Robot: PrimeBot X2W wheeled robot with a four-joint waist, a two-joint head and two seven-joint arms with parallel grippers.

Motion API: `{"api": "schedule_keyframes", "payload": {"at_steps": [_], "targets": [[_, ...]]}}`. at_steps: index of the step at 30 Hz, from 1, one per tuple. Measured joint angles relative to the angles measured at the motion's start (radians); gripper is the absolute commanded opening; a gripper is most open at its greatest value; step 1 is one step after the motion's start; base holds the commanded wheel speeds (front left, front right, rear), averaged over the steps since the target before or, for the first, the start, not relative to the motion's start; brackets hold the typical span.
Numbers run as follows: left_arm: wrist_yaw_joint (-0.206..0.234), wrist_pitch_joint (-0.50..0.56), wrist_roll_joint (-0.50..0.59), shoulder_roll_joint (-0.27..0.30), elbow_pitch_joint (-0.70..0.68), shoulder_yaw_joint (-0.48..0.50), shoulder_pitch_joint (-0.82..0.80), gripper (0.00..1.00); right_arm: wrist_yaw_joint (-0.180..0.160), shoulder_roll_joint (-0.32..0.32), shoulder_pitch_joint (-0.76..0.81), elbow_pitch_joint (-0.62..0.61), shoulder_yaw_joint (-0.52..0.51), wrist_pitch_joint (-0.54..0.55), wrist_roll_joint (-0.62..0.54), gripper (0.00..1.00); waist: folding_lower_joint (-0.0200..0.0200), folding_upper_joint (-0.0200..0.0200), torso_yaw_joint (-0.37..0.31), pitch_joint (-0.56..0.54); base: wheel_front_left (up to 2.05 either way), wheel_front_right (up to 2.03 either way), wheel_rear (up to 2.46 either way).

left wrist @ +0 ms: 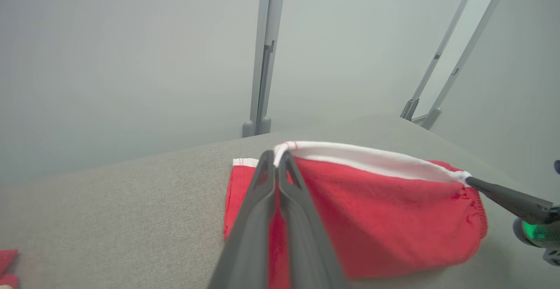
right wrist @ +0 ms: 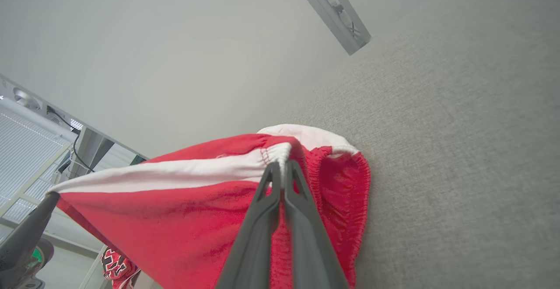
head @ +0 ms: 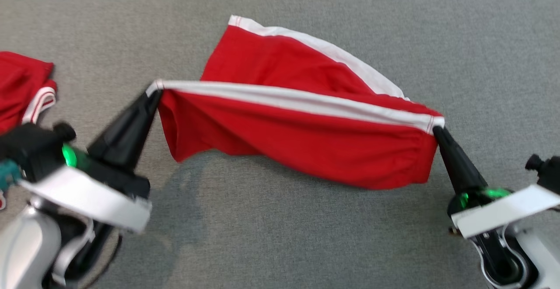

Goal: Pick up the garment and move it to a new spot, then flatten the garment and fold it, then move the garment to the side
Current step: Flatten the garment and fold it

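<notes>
Now the red garment [head: 297,136] is held stretched between the left jaws and the right jaws, each pressed together on one end of its white stripe. The cloth is drawn taut over the grey worktop [head: 306,236], presumably for laying flat.

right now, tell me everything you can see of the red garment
The red garment looks like soft knit cloth, with a white band along its raised edge and a white strip along the far edge. The left gripper and right gripper, both shut, pinch the band's two ends, pulling it taut. The near side hangs wrinkled; the far part rests on the grey cloth surface.
</notes>
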Motion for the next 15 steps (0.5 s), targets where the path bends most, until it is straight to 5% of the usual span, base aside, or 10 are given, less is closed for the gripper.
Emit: {"api": "schedule_keyframes", "payload": {"at_steps": [9, 15], "targets": [[-0.164, 0.025, 0.009, -0.094, 0.378, -0.062, -0.388, 0.0, 0.0, 0.189, -0.196, 0.158, -0.065, -0.008, -0.077, 0.0, 0.0, 0.0, -0.041, 0.113, 0.0, 0.0, 0.0], [-0.23, -0.006, 0.044, -0.18, 0.672, -0.116, -0.598, 0.0, 0.0, 0.257, -0.278, 0.211, -0.081, -0.029, -0.121, 0.0, 0.0, 0.0, -0.069, 0.179, 0.0, 0.0, 0.0]]}}
